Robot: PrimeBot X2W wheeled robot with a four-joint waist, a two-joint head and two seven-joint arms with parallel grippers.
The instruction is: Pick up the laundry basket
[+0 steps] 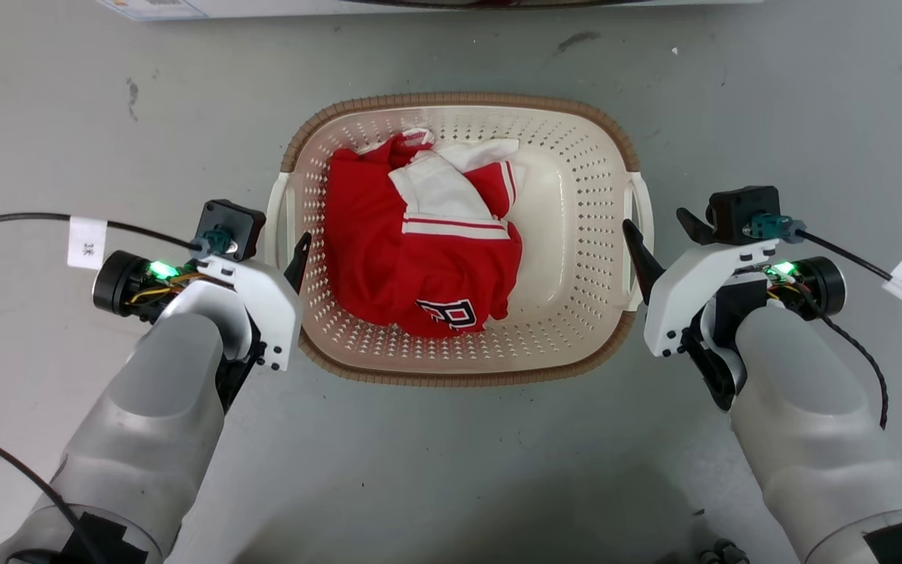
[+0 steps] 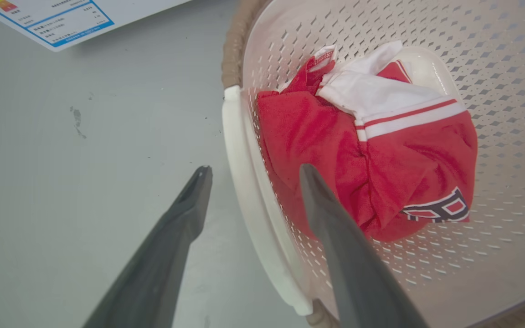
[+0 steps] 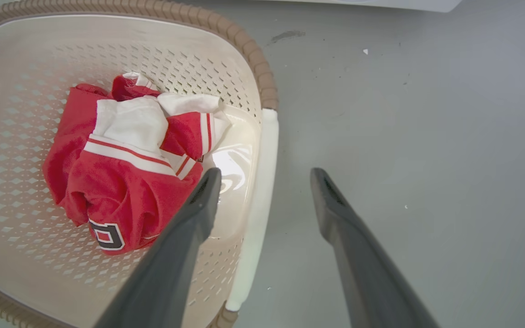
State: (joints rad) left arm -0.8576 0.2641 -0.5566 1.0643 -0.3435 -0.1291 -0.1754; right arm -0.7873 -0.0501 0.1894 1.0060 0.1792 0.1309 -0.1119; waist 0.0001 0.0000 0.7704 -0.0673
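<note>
Laundry basket [image 1: 576, 160] of cream-white perforated plastic holding red-and-white garment [image 1: 420, 266], left end effector [image 2: 254, 167] and right end effector [image 3: 265, 171] spread apart, each astride a white handle [image 2: 237, 150]

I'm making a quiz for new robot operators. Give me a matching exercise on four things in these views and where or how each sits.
1. laundry basket
2. red and white garment
3. left gripper
4. right gripper

A. open, astride the right handle
B. crumpled in the basket
C. on the grey floor
D. open, astride the left handle

Pairs: 1-C, 2-B, 3-D, 4-A.
</note>
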